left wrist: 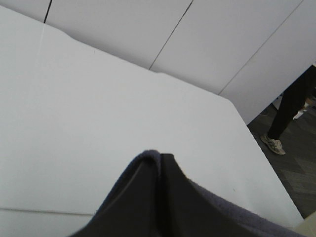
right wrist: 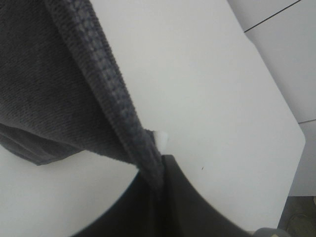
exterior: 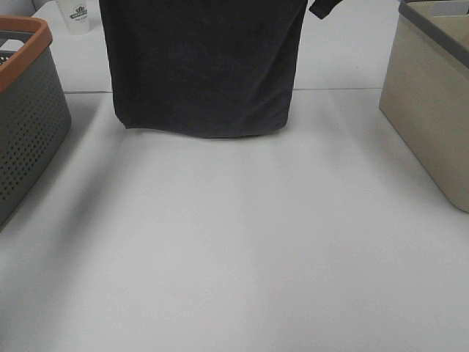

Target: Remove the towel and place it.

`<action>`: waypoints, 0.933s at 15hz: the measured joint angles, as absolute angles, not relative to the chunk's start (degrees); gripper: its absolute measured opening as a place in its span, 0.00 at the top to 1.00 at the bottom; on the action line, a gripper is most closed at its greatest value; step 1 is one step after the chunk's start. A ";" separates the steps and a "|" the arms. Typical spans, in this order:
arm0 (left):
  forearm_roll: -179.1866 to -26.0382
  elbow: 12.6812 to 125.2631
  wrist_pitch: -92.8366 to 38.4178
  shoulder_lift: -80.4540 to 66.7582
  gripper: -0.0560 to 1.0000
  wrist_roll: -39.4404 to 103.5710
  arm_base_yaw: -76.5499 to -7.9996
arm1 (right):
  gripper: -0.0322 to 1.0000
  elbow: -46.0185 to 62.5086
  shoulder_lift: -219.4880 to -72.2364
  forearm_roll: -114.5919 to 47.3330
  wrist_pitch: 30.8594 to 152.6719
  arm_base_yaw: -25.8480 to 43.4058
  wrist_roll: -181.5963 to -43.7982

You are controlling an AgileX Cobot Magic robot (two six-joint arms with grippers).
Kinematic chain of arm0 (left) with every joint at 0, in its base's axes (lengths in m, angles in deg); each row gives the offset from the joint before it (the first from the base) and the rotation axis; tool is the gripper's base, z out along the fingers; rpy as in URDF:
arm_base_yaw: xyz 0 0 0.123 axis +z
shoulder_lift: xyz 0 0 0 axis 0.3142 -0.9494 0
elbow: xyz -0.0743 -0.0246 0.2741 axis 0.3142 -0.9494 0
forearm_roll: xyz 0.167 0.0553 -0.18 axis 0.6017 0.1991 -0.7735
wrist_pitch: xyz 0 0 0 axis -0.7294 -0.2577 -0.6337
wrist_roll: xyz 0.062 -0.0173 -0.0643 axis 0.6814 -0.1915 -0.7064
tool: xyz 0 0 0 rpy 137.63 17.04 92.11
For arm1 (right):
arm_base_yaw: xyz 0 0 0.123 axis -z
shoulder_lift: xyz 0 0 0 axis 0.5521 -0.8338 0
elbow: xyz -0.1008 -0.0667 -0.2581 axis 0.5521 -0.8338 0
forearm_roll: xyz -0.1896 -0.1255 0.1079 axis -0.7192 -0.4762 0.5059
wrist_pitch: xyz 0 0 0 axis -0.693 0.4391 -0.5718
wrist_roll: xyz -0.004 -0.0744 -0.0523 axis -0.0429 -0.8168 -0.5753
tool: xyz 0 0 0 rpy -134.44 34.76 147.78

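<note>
Towel (exterior: pixel 201 66) hangs as a flat dark sheet over the far middle of the white table (exterior: pixel 234 257), its lower hem close to the surface. At the left edge stands a grey perforated basket (exterior: pixel 29 132) with an orange rim, and a white cup (exterior: pixel 79 16) sits beyond it. The left gripper (left wrist: pixel 159 160) is clamped on one towel corner. The right gripper (right wrist: pixel 159 170) pinches the hemmed edge beside a white tag (right wrist: pixel 161 137). A beige bin (exterior: pixel 432 110) sits at right.

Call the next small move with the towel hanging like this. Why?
Probably lower both arms together and lay the towel onto the table in front: the left gripper and right gripper each pinch its edge, and it hangs spread.
</note>
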State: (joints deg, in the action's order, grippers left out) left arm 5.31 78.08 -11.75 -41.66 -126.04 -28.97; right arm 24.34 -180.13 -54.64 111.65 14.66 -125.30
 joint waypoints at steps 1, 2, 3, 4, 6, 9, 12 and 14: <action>5.31 80.77 -11.98 -43.56 0.95 -125.29 -28.97 | 0.95 26.35 -181.62 -53.84 110.27 15.63 -125.36; 5.31 83.35 -11.75 -45.68 0.95 -124.09 -28.97 | 0.95 28.87 -183.05 -53.67 109.47 16.38 -125.36; 5.31 84.73 -11.24 -47.34 0.95 -122.94 -28.97 | 0.95 30.47 -183.96 -53.56 109.01 16.89 -125.30; 5.31 84.78 -11.12 -48.08 0.95 -122.26 -28.97 | 0.95 30.64 -184.31 -53.15 109.01 17.06 -125.01; 5.31 83.75 -11.92 -48.20 0.95 -118.53 -29.08 | 0.95 29.10 -184.54 -51.32 109.01 17.06 -123.12; 5.31 77.56 -12.15 -46.02 0.95 -114.18 -30.52 | 0.95 20.90 -182.36 -50.86 108.15 17.06 -120.03; 3.59 61.75 -11.52 -42.24 0.95 -112.40 -31.20 | 0.95 1.59 -174.57 -49.77 98.87 16.89 -119.80; 2.50 55.91 -10.72 -40.00 0.95 -112.57 -31.60 | 0.95 -4.65 -172.39 -48.57 96.69 16.89 -119.80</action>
